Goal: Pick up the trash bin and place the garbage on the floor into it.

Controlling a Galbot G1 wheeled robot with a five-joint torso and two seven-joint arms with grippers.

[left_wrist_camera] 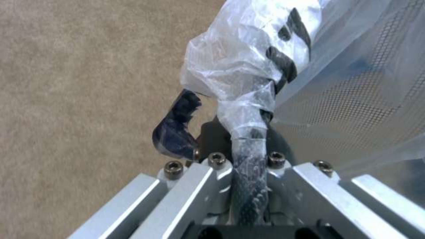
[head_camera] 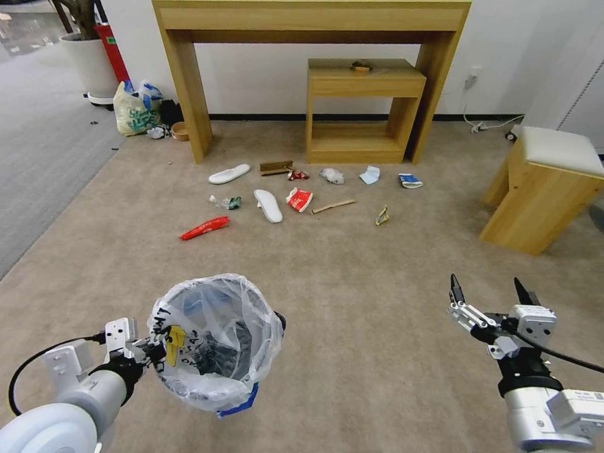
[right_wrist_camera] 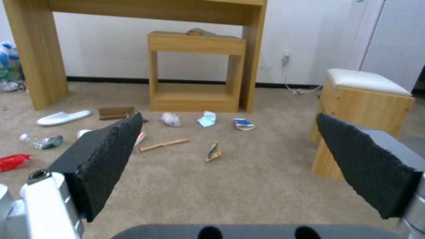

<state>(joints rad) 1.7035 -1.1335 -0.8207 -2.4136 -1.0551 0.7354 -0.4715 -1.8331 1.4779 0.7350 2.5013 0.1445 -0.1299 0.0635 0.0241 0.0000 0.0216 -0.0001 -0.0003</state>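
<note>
Carrying the trash bin (head_camera: 214, 343) in my left hand (head_camera: 165, 347), with the garbage (head_camera: 296, 198) not yet gathered.

My left hand is clamped on the bin's rim through the crinkly plastic liner, on its left side, and the bin looks to hang off the carpet with its mouth tipped forward. My right hand (head_camera: 487, 290) is empty, fingers spread wide, low on my right and pointing toward the litter. That litter lies well ahead on the floor in front of the small wooden stand (head_camera: 362, 110): two white slippers, red wrappers, a stick, a tissue. To do this well, I judge I should roll closer, keep the bin's mouth up and steady, then take the nearest piece, the long red wrapper (head_camera: 204, 228), first.
</note>
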